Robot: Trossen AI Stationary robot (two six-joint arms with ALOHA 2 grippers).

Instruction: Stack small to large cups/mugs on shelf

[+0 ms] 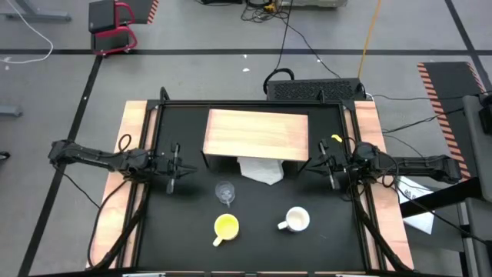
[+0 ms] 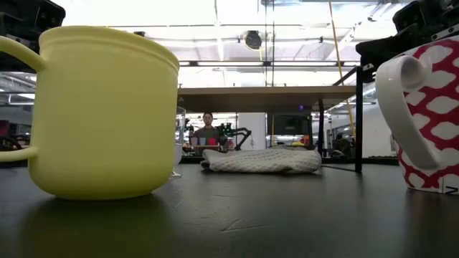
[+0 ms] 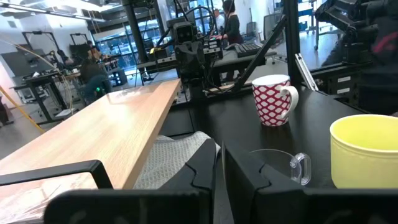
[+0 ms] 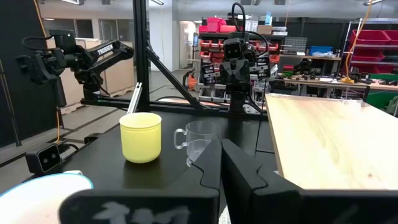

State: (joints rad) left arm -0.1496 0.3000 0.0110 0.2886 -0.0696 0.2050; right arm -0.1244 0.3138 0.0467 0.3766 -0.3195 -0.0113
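The shelf (image 1: pixel 256 134), a light-wood board on a black frame, stands at the table's far middle. A clear glass cup (image 1: pixel 224 191) stands on its base in front of it. Nearer are the yellow mug (image 1: pixel 226 226) and the white mug (image 1: pixel 296 220), which shows a red pattern in the low view (image 2: pixel 430 107). All three are upright on the black tabletop. My left gripper (image 1: pixel 175 169) hovers shut left of the shelf. My right gripper (image 1: pixel 330 169) hovers shut to its right. Neither touches anything. The left wrist view shows the yellow mug (image 3: pixel 367 149), the glass cup (image 3: pixel 280 165) and the white mug (image 3: pixel 273 99).
A crumpled white cloth (image 1: pixel 260 171) lies on the table, partly under the shelf's near edge, and is also seen as the cloth (image 2: pixel 262 160) in the low view. Light wooden strips (image 1: pixel 134 146) flank the black tabletop. A person (image 2: pixel 208 130) sits far behind the table.
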